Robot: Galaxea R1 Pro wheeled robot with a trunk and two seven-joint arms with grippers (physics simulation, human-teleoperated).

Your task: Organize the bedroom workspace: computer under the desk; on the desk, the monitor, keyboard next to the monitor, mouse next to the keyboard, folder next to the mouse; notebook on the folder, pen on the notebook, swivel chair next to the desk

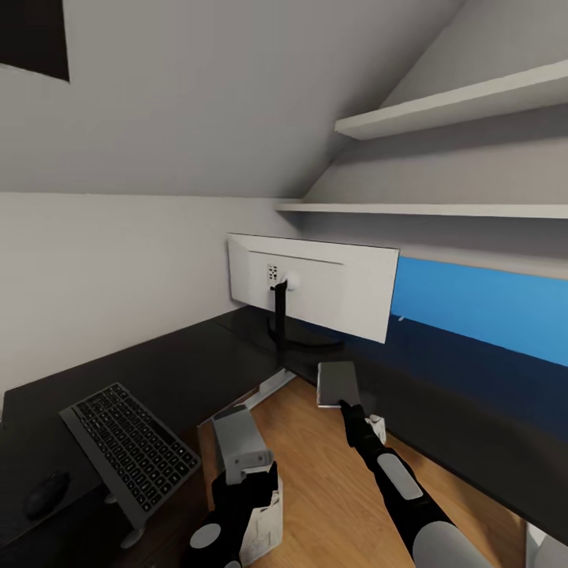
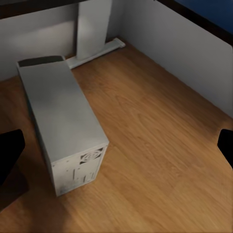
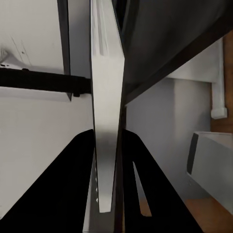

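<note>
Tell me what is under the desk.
Under the desk the computer stands on the wood floor beside a white desk leg. The black top hides whatever lies farther back.

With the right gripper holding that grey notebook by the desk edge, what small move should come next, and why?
Probably carry the notebook forward over the desk: the right gripper is clamped on it at the desk's front edge.

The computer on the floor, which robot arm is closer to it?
Left. The left pincer hangs open just above the computer. The right pincer is off to its side, up at the desk edge, shut on the notebook.
</note>
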